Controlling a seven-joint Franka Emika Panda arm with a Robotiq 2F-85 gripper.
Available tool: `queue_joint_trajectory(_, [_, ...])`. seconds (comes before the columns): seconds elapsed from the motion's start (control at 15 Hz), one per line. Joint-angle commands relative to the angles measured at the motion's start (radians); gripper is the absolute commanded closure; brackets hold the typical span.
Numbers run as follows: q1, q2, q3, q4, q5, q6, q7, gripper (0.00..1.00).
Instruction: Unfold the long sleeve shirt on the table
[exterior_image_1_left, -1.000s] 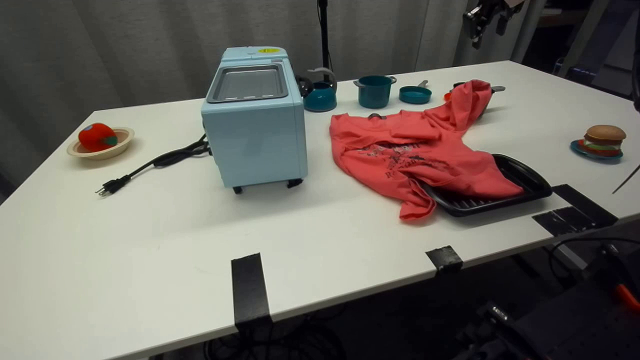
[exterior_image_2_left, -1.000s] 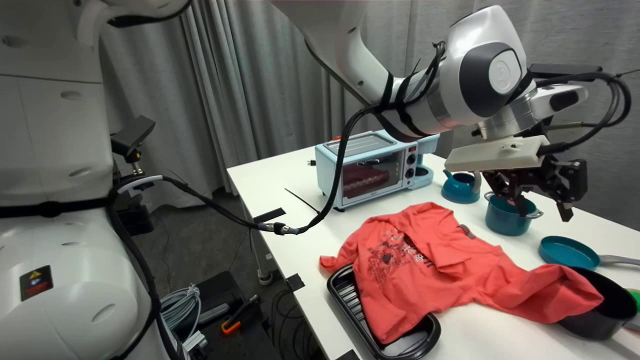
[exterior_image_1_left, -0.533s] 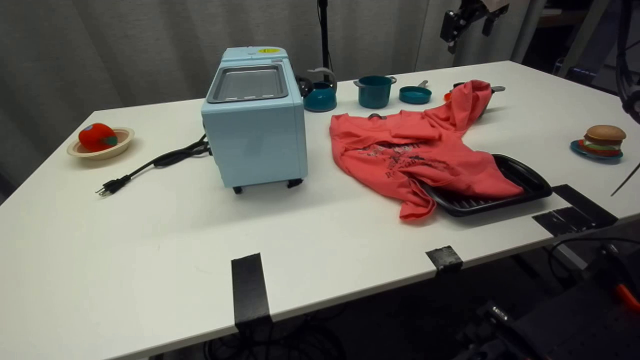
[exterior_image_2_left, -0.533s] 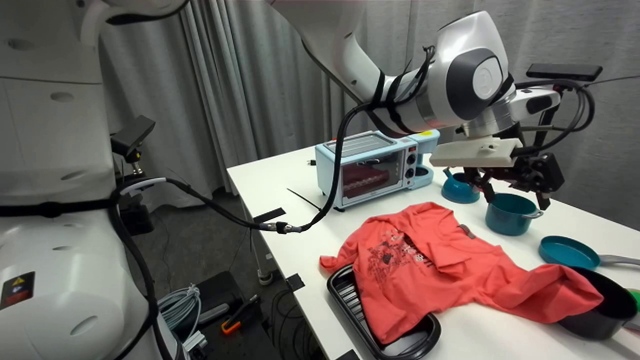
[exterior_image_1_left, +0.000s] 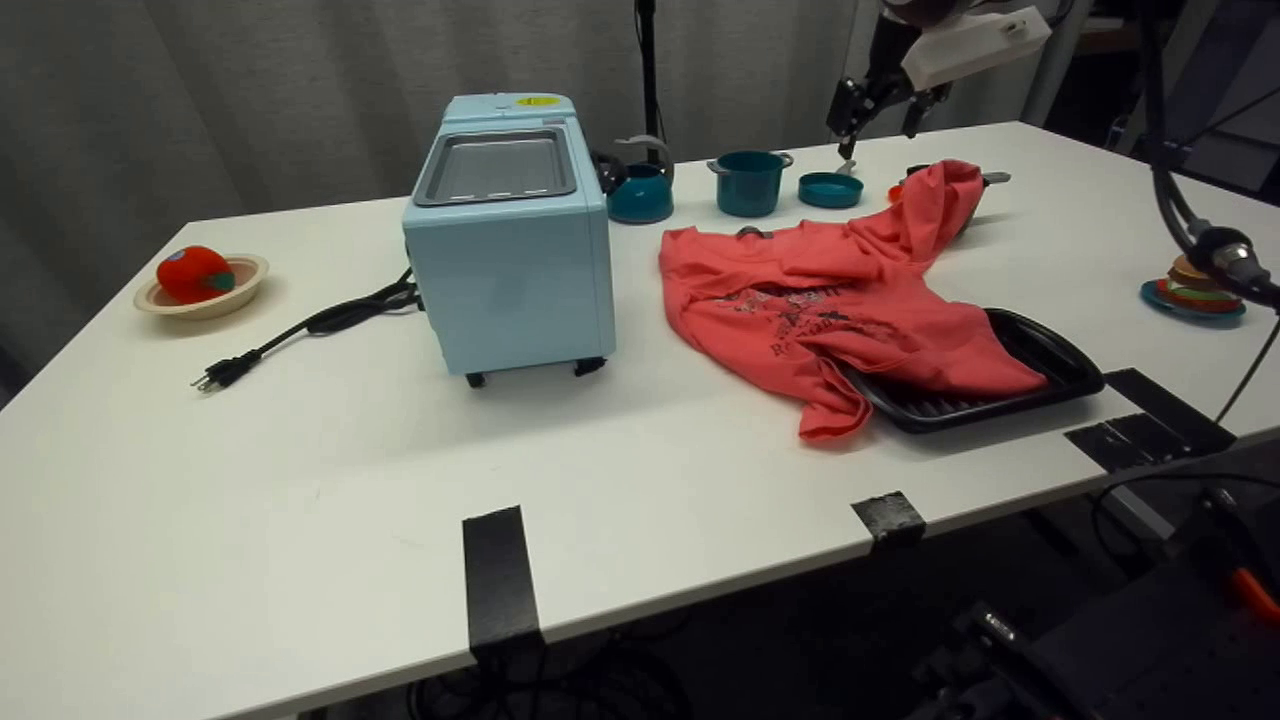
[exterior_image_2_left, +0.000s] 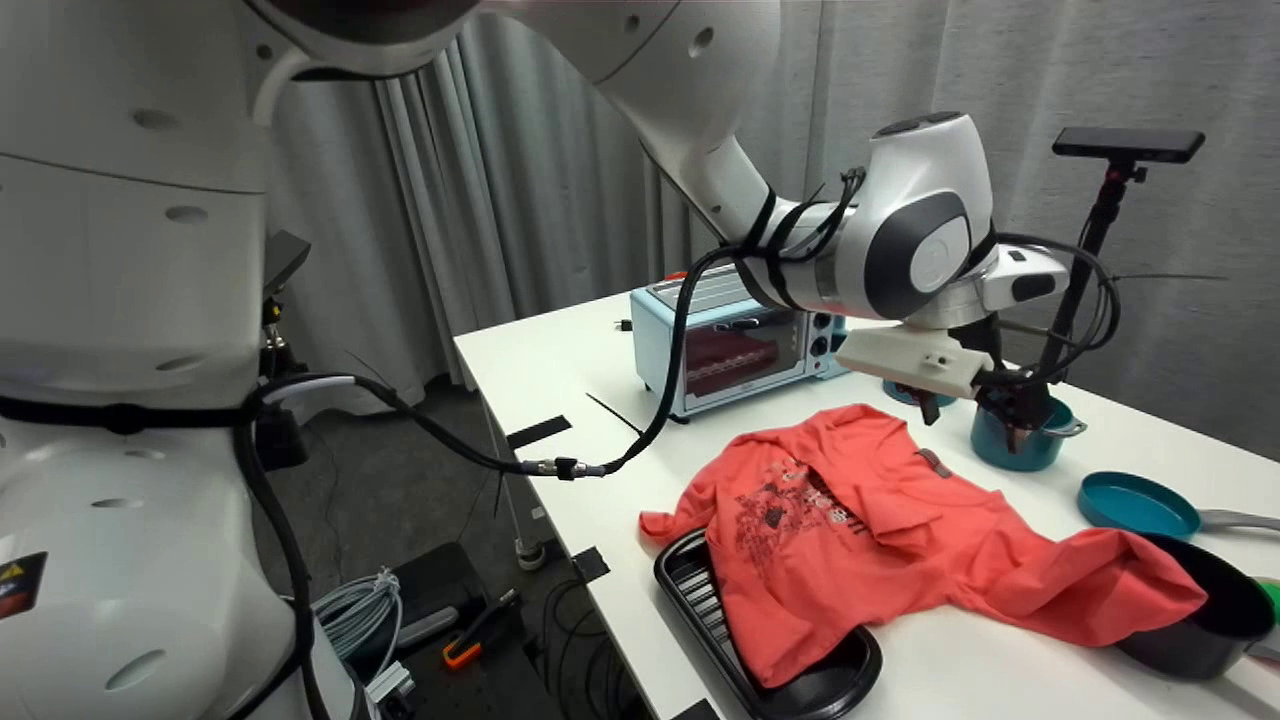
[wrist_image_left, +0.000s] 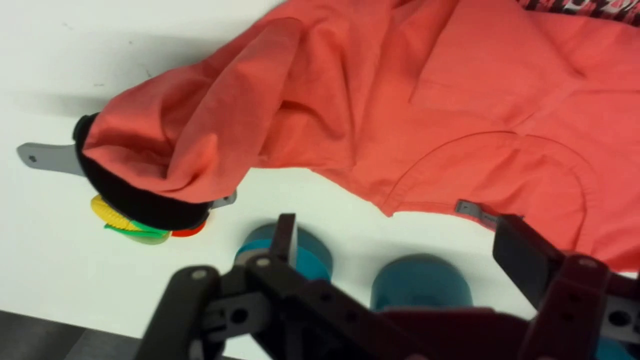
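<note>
Above the bench (exterior_image_1_left: 300, 470), in an exterior view, the fingers (exterior_image_1_left: 846, 112) hang lower than before, a cable (exterior_image_1_left: 1163, 185) now partly hiding the burger (exterior_image_1_left: 1192, 291); in an exterior view, the unmoved shirt (exterior_image_2_left: 830, 590) lies across bench and tray (exterior_image_2_left: 695, 600); wrist view: fingers spread apart, shirt cut off

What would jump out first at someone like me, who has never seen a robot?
Probably the coral-red shirt, lying rumpled across the white table, partly covering a black tray and with one sleeve draped over a black pot. Next, the big white robot arm stretched out over the table in an exterior view, its end effector open. Then the light-blue toaster oven, standing beside the shirt.
</note>
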Motion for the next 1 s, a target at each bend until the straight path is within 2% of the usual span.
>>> queue_joint_trajectory(0.0, [-0.052,0.072,0.066,0.040,0.090,-0.002,-0.092,0.00])
queue_joint_trajectory(0.6, [-0.121,0.192,0.122,0.082,0.186,-0.019,-0.169,0.00])
queue_joint_trajectory(0.93, [-0.137,0.240,0.158,0.102,0.226,-0.026,-0.182,0.00])
